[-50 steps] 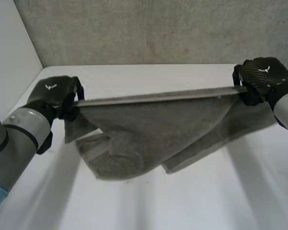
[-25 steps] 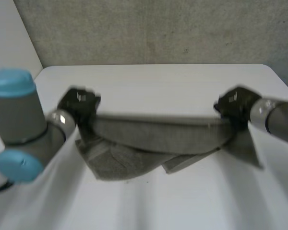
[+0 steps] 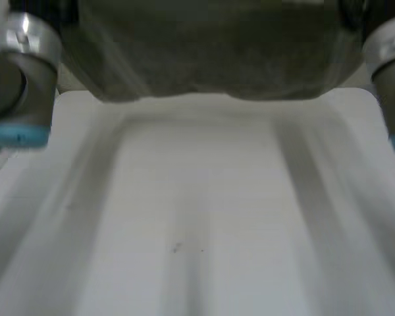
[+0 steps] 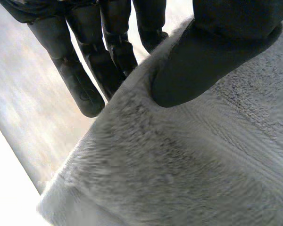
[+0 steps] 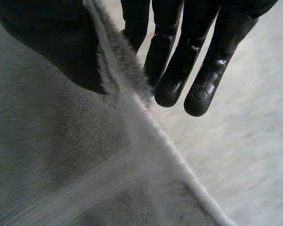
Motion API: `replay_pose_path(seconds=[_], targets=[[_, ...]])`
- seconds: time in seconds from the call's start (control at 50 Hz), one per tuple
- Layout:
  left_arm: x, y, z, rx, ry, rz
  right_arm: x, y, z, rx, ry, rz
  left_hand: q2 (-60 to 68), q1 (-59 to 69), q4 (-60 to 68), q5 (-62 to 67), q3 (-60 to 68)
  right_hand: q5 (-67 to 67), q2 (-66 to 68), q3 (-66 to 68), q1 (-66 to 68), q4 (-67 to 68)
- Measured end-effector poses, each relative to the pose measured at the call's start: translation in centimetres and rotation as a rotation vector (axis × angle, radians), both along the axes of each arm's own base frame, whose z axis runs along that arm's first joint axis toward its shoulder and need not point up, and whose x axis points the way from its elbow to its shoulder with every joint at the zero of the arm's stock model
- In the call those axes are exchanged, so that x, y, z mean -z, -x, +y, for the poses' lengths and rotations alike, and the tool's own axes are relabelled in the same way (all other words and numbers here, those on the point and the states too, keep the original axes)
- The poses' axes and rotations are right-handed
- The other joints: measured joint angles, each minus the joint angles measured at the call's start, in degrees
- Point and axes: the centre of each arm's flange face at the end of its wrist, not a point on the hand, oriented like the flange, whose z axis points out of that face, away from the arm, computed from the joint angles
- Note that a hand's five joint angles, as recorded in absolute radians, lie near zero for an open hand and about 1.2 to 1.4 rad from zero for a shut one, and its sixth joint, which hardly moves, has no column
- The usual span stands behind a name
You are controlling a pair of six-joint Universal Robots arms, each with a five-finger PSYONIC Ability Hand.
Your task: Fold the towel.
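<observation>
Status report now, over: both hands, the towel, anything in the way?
Left hand shut on towel edge, thumb pinching. Right hand the same. Towel held up, spread wide, above the white table. No obstacle seen.

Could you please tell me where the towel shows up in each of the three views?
Head view: the towel hangs along the top, between the left arm and right arm, above the table.
Left wrist view: the towel is pinched between thumb and fingers of the left hand.
Right wrist view: its edge is pinched between thumb and fingers of the right hand.
Shared landmark: the towel's grey pile.
</observation>
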Motion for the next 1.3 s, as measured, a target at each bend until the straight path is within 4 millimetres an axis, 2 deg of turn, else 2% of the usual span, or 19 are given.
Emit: replay_pose_path(seconds=[0.04,0.08,0.12,0.14,0.18,0.2,0.24,0.3,0.38,0.44,0.56,0.64,0.74,0.9,1.08,1.12,1.16,1.18,1.3], targets=[[1.8,-0.4,0.2,-0.001,-0.055,-0.008,1.6,0.1,0.2,0.001,-0.056,0.018,0.0,0.0,0.0,0.0,0.0,0.0,0.0,0.1,0.0,0.0],[5.2,-1.0,0.5,-0.003,-0.155,-0.027,4.7,0.2,0.7,-0.005,-0.169,0.056,0.0,0.0,0.0,0.0,0.0,0.0,0.0,0.2,0.0,0.2],[6.2,-1.1,0.6,-0.003,-0.184,-0.032,5.6,0.2,0.9,-0.007,-0.201,0.066,0.0,0.0,0.0,0.0,0.0,0.0,0.0,0.2,0.0,0.3],[10.1,-1.5,1.3,-0.003,-0.286,-0.054,9.3,0.3,1.9,-0.028,-0.333,0.113,0.0,0.0,0.0,0.0,0.0,0.0,0.0,0.2,0.0,0.3],[12.9,-1.8,1.9,-0.002,-0.354,-0.071,12.3,0.2,2.7,-0.051,-0.433,0.148,0.0,0.1,0.0,0.0,0.0,0.0,0.0,0.2,0.0,0.3],[12.9,-1.8,1.9,-0.002,-0.354,-0.071,12.3,0.2,2.7,-0.051,-0.433,0.148,0.0,0.1,0.0,0.0,0.0,0.0,0.0,0.2,0.0,0.3],[17.1,-2.1,2.7,-0.003,-0.458,-0.104,16.6,0.2,3.8,-0.087,-0.577,0.194,0.0,0.2,0.0,0.0,0.0,0.1,0.0,0.2,0.0,0.3],[20.1,-2.3,3.5,-0.005,-0.535,-0.132,19.5,0.3,4.6,-0.107,-0.676,0.220,0.0,0.2,0.0,0.0,0.0,0.1,0.0,0.2,0.0,0.3],[22.6,-2.6,4.4,-0.006,-0.605,-0.159,22.0,0.5,5.2,-0.119,-0.776,0.233,0.0,0.2,0.0,0.0,0.0,0.1,0.0,0.2,0.0,0.3],[23.2,-2.7,4.7,-0.007,-0.625,-0.168,22.5,0.7,5.4,-0.120,-0.821,0.211,0.0,0.2,0.0,0.0,0.0,0.1,0.0,0.2,0.0,0.3],[22.8,-2.9,4.9,-0.011,-0.619,-0.165,22.2,1.0,5.2,-0.115,-0.864,0.124,0.0,0.2,0.0,0.0,0.0,-1.2,-2.1,-1.8,-0.6,-2.0],[21.7,-3.5,4.6,-0.028,-0.596,-0.150,21.7,2.7,3.9,-0.067,-0.929,-0.076,0.0,0.2,0.0,0.0,0.0,-19.9,-22.0,-22.3,-15.7,-22.3],[21.1,-4.2,4.3,-0.048,-0.584,-0.139,22.0,4.7,3.0,-0.015,-0.990,-0.237,0.0,0.2,0.0,0.0,0.0,-32.9,-33.5,-34.1,-25.8,-34.5],[21.0,-4.8,4.0,-0.066,-0.584,-0.133,23.6,8.1,2.8,0.080,-1.095,-0.458,0.0,0.2,0.0,0.0,0.0,-38.1,-37.8,-38.3,-28.8,-38.8],[21.1,-4.7,4.1,-0.064,-0.587,-0.134,24.7,9.5,3.4,0.124,-1.169,-0.632,0.0,0.2,0.0,0.0,0.0,-37.7,-37.5,-38.1,-28.6,-38.6],[21.1,-4.7,4.1,-0.064,-0.588,-0.135,24.8,9.5,3.4,0.124,-1.177,-0.659,0.0,0.2,0.0,0.0,0.0,-26.0,-23.8,-25.4,-17.9,-25.7],[21.2,-4.7,4.1,-0.065,-0.589,-0.135,24.8,9.5,3.3,0.120,-1.175,-0.676,0.0,0.2,0.0,0.0,0.0,-26.0,-23.8,-25.4,-17.9,-25.7],[21.2,-4.7,4.1,-0.065,-0.590,-0.136,24.8,9.5,3.3,0.118,-1.173,-0.678,0.0,0.2,0.0,0.0,0.0,-5.3,-1.9,-3.1,0.3,-3.1],[21.1,-4.8,4.5,-0.064,-0.598,-0.140,23.7,9.3,3.0,0.077,-1.106,-0.651,0.0,0.2,0.0,0.0,0.0,-2.4,0.0,-0.1,0.7,0.0]])
